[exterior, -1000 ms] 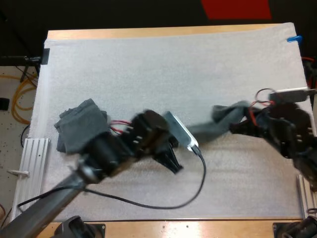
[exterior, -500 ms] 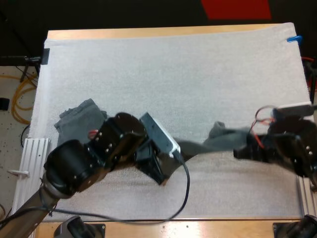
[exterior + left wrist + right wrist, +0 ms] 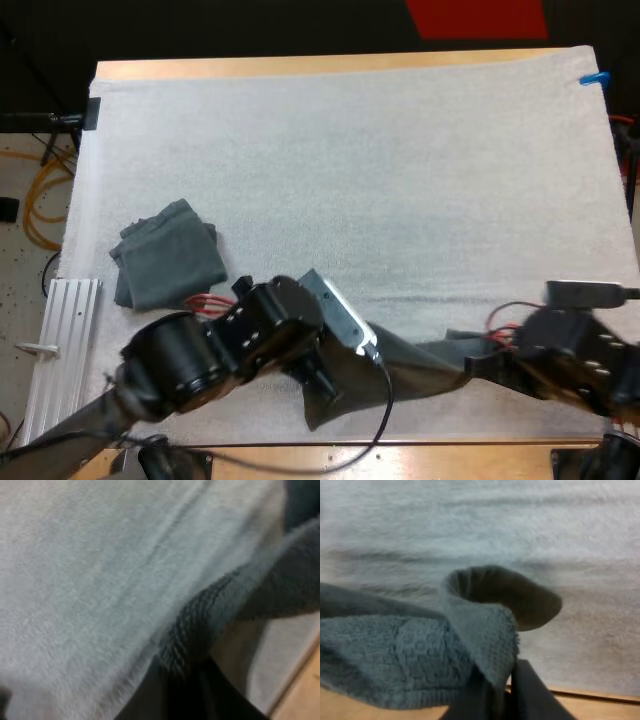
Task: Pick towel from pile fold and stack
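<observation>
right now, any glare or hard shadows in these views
High view: even light on the white mat, no glare or hard shadows around the stretched towel. Left wrist view: the towel darkens where the left fingers pinch it. Right wrist view: the towel's curl is shadowed inside, the mat evenly lit.

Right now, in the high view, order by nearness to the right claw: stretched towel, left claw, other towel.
1. Stretched towel: held in the right claw.
2. Left claw: at that towel's other end.
3. Other towel: far left on the mat.
</observation>
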Controlling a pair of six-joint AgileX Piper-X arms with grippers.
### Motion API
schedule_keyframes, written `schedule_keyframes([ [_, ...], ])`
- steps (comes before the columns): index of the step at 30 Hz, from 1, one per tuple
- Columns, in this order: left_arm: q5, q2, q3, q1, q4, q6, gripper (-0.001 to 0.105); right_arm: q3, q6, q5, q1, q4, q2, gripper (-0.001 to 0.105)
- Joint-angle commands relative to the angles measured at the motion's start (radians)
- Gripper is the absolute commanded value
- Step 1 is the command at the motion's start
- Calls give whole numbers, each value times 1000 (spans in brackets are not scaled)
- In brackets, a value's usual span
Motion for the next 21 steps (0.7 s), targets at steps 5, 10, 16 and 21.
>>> schedule_keyframes([
  [5, -19, 99, 148, 222, -284, 162, 0, 244, 11, 106, -134, -479, 93, 0],
  [10, 156, 250, 162, 445, -507, 289, 0, 367, 4, -14, -349, -921, 213, 0],
  [16, 220, 394, 159, 597, -657, 315, 0, 380, 4, -188, -534, -1292, 367, 0],
  [21, 241, 461, 159, 665, -762, 319, 0, 377, 4, -230, -581, -1479, 489, 0],
])
